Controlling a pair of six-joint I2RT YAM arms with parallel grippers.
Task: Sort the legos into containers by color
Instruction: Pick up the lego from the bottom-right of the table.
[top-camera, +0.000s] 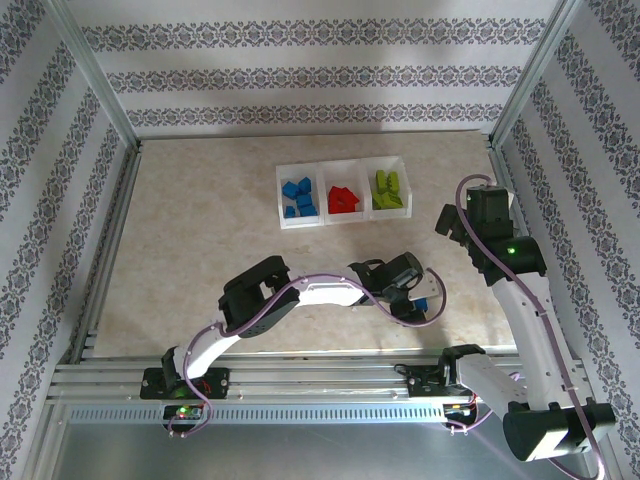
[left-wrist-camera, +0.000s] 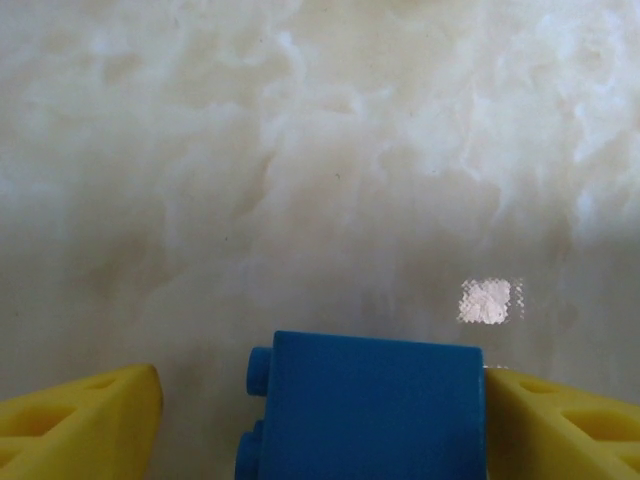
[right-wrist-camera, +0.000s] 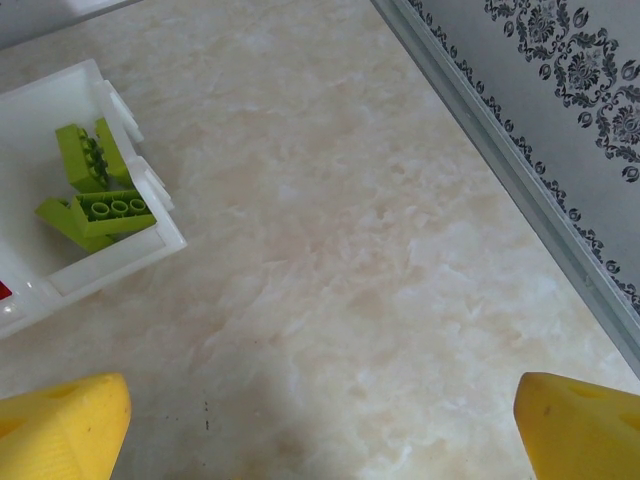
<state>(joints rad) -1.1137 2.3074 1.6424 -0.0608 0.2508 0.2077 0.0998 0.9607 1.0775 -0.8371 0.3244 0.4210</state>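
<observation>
A blue lego (left-wrist-camera: 365, 410) lies between the yellow fingers of my left gripper (left-wrist-camera: 322, 388), studs pointing left. The right finger (left-wrist-camera: 560, 425) touches it, while the left finger (left-wrist-camera: 90, 420) stands a gap away, so the gripper is open. From above, that gripper (top-camera: 418, 299) and blue brick (top-camera: 425, 303) are at the table's near right. The white three-bin tray (top-camera: 326, 224) holds blue legos (top-camera: 298, 197) on the left, red legos (top-camera: 343, 198) in the middle and lime green legos (top-camera: 388, 190) on the right. My right gripper (top-camera: 447, 222) hangs open and empty just right of the tray.
The right wrist view has the green bin's corner (right-wrist-camera: 120, 250) with its green bricks (right-wrist-camera: 95, 195) at upper left, and bare marble table under the open right gripper (right-wrist-camera: 320, 425). A metal frame rail (right-wrist-camera: 520, 190) borders the table on the right.
</observation>
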